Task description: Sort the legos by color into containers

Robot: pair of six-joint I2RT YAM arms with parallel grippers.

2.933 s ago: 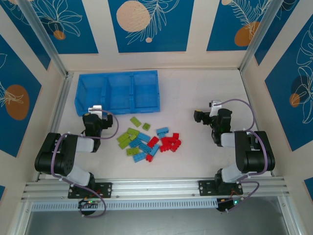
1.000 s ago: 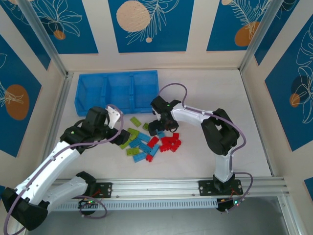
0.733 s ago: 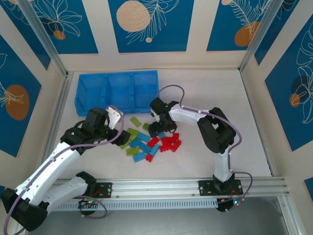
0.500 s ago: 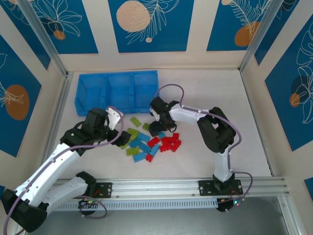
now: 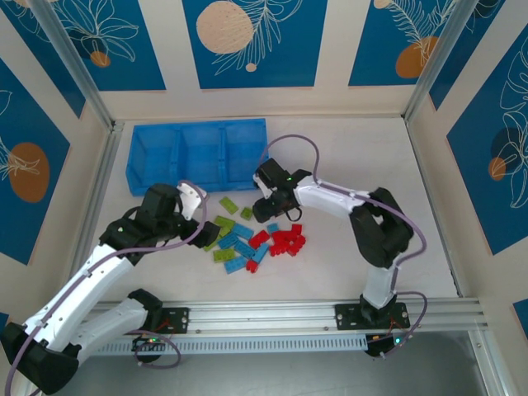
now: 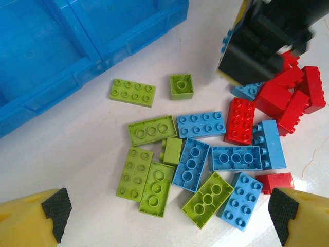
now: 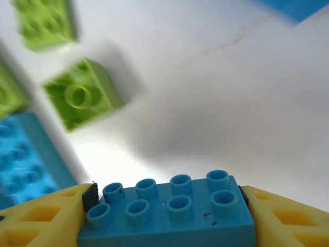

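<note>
Your left gripper (image 6: 167, 213) hangs spread wide over the loose pile of small studded plastic bricks (image 5: 239, 243). Lime green ones lie toward 9 o'clock, light blue in the middle and red toward 3 o'clock, all on the white table (image 5: 355, 148). At the pile's 12 o'clock edge, your right gripper (image 7: 167, 216) pinches a light blue eight-stud brick (image 7: 169, 206) between its yellow fingers (image 7: 36, 218). A small lime square brick (image 7: 82, 100) lies at its 10 o'clock. Farther out, at 11 o'clock from the pile, the long bright blue plastic tray (image 5: 198, 183) shows bare floor in all three compartments.
</note>
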